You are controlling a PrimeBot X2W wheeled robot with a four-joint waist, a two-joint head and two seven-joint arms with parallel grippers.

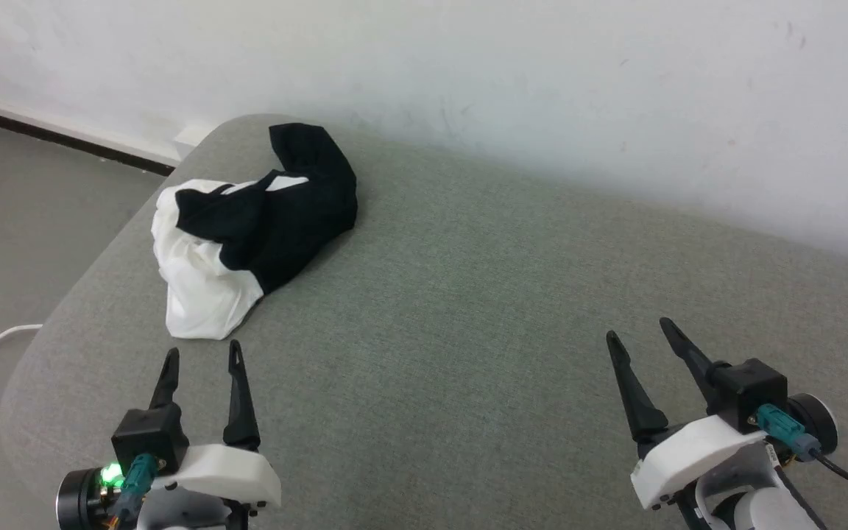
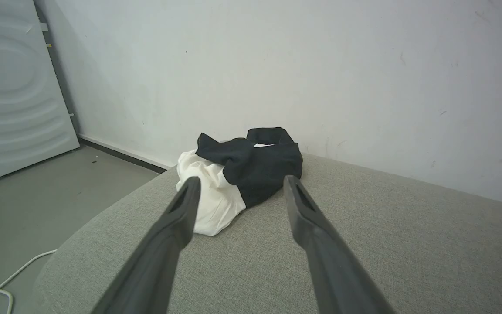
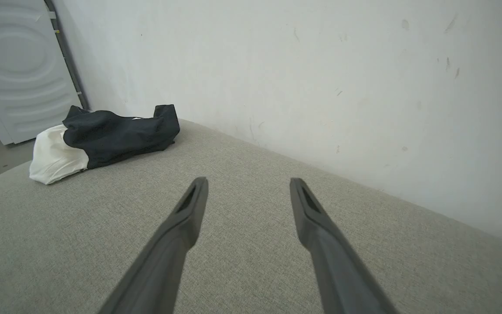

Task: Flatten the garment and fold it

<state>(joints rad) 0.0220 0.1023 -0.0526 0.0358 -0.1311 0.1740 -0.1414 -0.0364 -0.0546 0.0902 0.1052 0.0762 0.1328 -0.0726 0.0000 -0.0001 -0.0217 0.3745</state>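
On the grey cushion [image 1: 468,309] the garment [image 1: 247,235] lies crumpled, not yet flattened or folded, while the left gripper [image 1: 203,347] and right gripper [image 1: 637,328] stand open, empty.

You have soft, even light in all three views, bright enough to read the weave of the grey upholstery [image 1: 468,309]. The wall [image 1: 542,88] looks washed out and hazy in the head view, with a faint green cast. Shadows are weak: a thin one hugs the garment [image 1: 284,213], whose black cloth swallows its folds. In the left wrist view the fingers [image 2: 164,244] of the left hand [image 2: 241,179] go soft near the bottom edge.
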